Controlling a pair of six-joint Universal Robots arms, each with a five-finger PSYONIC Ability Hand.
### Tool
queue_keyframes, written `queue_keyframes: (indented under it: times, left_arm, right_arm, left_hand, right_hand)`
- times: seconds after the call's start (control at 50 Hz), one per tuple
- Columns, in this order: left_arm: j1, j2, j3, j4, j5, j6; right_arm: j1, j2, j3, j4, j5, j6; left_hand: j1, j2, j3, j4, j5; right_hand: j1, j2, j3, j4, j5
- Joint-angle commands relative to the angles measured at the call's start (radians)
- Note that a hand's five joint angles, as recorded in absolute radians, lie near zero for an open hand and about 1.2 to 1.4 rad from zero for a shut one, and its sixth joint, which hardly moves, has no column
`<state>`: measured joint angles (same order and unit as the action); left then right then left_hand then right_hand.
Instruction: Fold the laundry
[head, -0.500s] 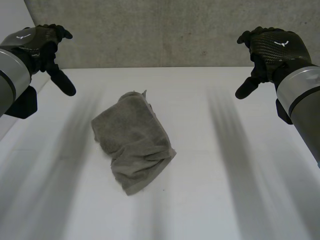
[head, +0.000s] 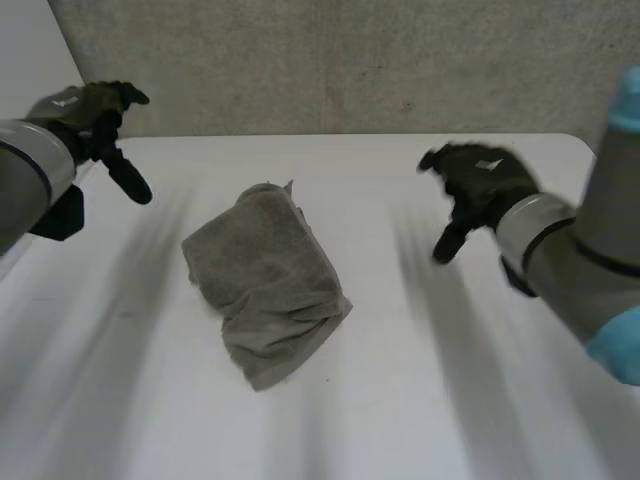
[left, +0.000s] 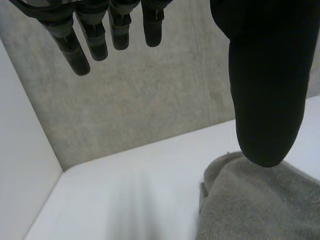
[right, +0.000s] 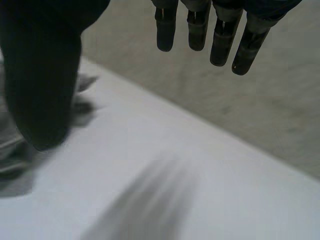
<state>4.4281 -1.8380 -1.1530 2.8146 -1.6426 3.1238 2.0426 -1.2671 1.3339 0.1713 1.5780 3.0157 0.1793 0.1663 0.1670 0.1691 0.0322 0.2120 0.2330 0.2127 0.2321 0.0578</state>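
R hand (head: 478, 185): released, fingers (right: 200, 30) straight, thumb apart, nothing held; above table (head: 450, 400), near towel (head: 265, 280) on its R side, not touching.
L hand (head: 95, 112): also released, fingers (left: 95, 40) straight, empty; raised over table's far L corner, well apart from towel.
Cloth: grey towel in crumpled heap, mid-table, a bit L of centre, no hand on it.
Change: vs 0.5 s ago R hand has swung down & inward toward towel; L hand barely shifted; towel same spot.
Meaning: prob. reach phase begun, R leading; no fold made yet, cloth likely needs spreading flat first.
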Motion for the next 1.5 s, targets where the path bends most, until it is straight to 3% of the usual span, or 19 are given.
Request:
queue_keyframes:
  times: [0.02,0.14,0.24,0.46,0.52,0.56,0.58,0.6,0.62,0.66,0.72,0.9,0.98,1.16,1.2,1.22,1.26,1.38,1.5]
  left_arm:
    - [0.025,-0.177,-0.002,0.091,0.102,0.03]
    - [0.03,-0.273,-0.013,0.137,0.13,0.13]
    - [0.033,-0.354,-0.054,0.224,0.132,0.275]
    - [0.03,-0.394,-0.128,0.362,0.132,0.329]
    - [0.025,-0.395,-0.142,0.376,0.133,0.331]
    - [0.014,-0.402,-0.152,0.376,0.138,0.331]
    - [0.014,-0.402,-0.152,0.376,0.138,0.331]
    - [0.01,-0.4,-0.157,0.376,0.138,0.328]
    - [0.01,-0.4,-0.157,0.376,0.138,0.328]
    - [-0.01,-0.397,-0.165,0.376,0.135,0.32]
    - [-0.045,-0.388,-0.177,0.367,0.13,0.318]
    - [-0.156,-0.214,-0.22,0.361,0.055,0.259]
    - [-0.278,-0.095,-0.241,0.301,-0.054,0.113]
    - [-0.542,-0.047,-0.312,0.19,-0.079,-0.077]
    - [-0.63,-0.063,-0.335,0.197,-0.074,-0.132]
    - [-0.63,-0.063,-0.335,0.197,-0.074,-0.133]
    - [-0.656,-0.098,-0.341,0.206,-0.08,-0.149]
    - [-0.645,-0.118,-0.327,0.207,-0.086,-0.145]
    - [-0.504,-0.095,-0.332,0.212,-0.088,-0.146]
  right_arm:
    - [0.07,0.184,-0.093,0.062,-0.102,0.165]
    - [0.083,0.343,-0.198,0.05,-0.145,0.359]
    - [0.097,0.445,-0.29,0.037,-0.138,0.393]
    - [0.136,0.606,-0.415,0.011,-0.131,0.451]
    - [0.139,0.614,-0.418,0.011,-0.131,0.453]
    - [0.151,0.615,-0.421,0.01,-0.131,0.45]
    - [0.151,0.615,-0.421,0.01,-0.131,0.45]
    - [0.152,0.606,-0.42,0.007,-0.128,0.448]
    - [0.153,0.592,-0.415,-0.004,-0.119,0.448]
    - [0.151,0.568,-0.406,-0.021,-0.11,0.445]
    - [0.142,0.5,-0.366,-0.056,-0.108,0.44]
    - [-0.012,0.285,-0.265,-0.11,-0.116,0.411]
    - [-0.096,0.175,-0.24,-0.118,-0.121,0.31]
    - [-0.157,0.058,-0.18,-0.113,-0.219,0.135]
    - [-0.162,0.048,-0.165,-0.102,-0.239,0.09]
    - [-0.168,0.038,-0.141,-0.095,-0.251,0.033]
    - [-0.174,0.023,-0.104,-0.09,-0.253,-0.035]
    - [-0.2,-0.026,0.085,-0.088,-0.248,-0.337]
    - [-0.2,-0.104,0.205,-0.092,-0.277,-0.466]
  left_hand:
    - [0.022,0.035,0.035,0.033,-0.005]
    - [0.025,0.038,0.038,0.036,-0.002]
    - [0.025,0.038,0.038,0.036,-0.002]
    - [0.122,0.135,0.135,0.132,0.095]
    - [0.231,0.244,0.243,0.241,0.203]
    - [0.385,0.398,0.398,0.396,0.358]
    - [0.387,0.399,0.399,0.397,0.359]
    - [0.596,0.609,0.608,0.606,0.568]
    - [0.598,0.611,0.61,0.608,0.57]
    - [1.036,1.049,1.049,1.047,1.009]
    - [1.216,1.229,1.229,1.226,1.189]
    - [1.217,1.23,1.229,1.227,1.19]
    - [1.217,1.23,1.229,1.227,1.19]
    - [1.217,1.23,1.229,1.227,1.19]
    - [0.868,0.881,0.88,0.878,0.84]
    - [0.865,0.878,0.877,0.875,0.838]
    - [0.449,0.462,0.462,0.46,0.422]
    - [0.337,0.35,0.349,0.347,0.309]
    - [0.269,0.282,0.281,0.279,0.242]
  right_hand:
    - [-0.037,-0.058,-0.038,-0.058,-0.058]
    - [-0.037,-0.058,-0.038,-0.058,-0.058]
    - [-0.037,-0.058,-0.038,-0.058,-0.058]
    - [0.101,0.08,0.101,0.081,0.081]
    - [0.175,0.154,0.175,0.155,0.155]
    - [0.613,0.592,0.612,0.593,0.592]
    - [0.616,0.595,0.615,0.596,0.595]
    - [0.973,0.952,0.973,0.953,0.953]
    - [1.182,1.161,1.181,1.162,1.162]
    - [1.184,1.163,1.184,1.164,1.164]
    - [1.184,1.163,1.184,1.164,1.164]
    - [1.184,1.163,1.184,1.164,1.164]
    - [1.184,1.163,1.184,1.164,1.164]
    - [1.184,1.163,1.184,1.164,1.164]
    - [1.184,1.163,1.184,1.164,1.164]
    - [1.184,1.163,1.184,1.164,1.164]
    - [1.184,1.163,1.184,1.164,1.164]
    - [1.184,1.163,1.184,1.164,1.164]
    - [1.184,1.163,1.184,1.164,1.164]
